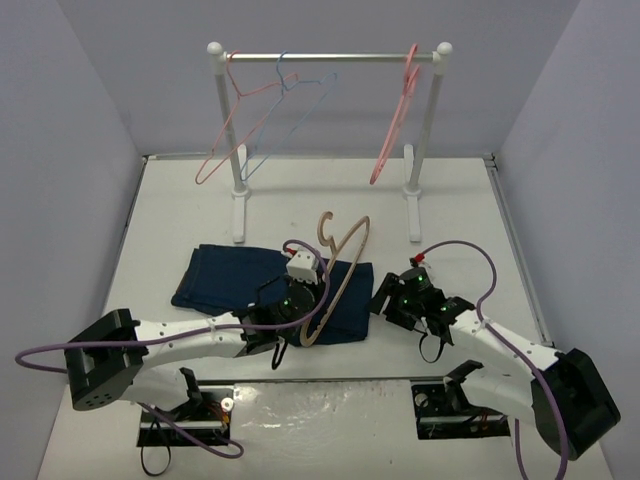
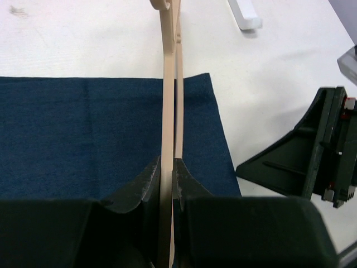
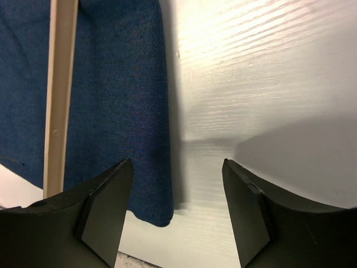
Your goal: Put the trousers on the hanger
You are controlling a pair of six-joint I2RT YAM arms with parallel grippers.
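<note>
**Hanger gripped, trousers flat on the bench**

We find the trousers lying folded and flat on the bench, just to 9 o'clock of centre in the top view and not yet over anything. The left arm reaches in from 7 o'clock. Its jaws are pinched narrow on the hanger, and the left wrist view shows the tan wood clamped edge-on between them. They appear to grip near one end, and we judge this leaves the rest of the bar free for cloth to pass over. The hanger is tilted above the trousers' 3 o'clock edge, with its hook toward 12 o'clock. We cannot tell whether its far end touches the cloth.

The right arm comes in from 5 o'clock. Its jaws stand apart and hold nothing, low over bare bench just to 3 o'clock of the trousers, with the cloth's edge beside one finger in the right wrist view. We read this as lining up to pinch that edge and lift it, so the legs can be fed through the hanger.

At 12 o'clock the rack carries the pink hangers and the light-blue hanger, well apart from the work
</note>
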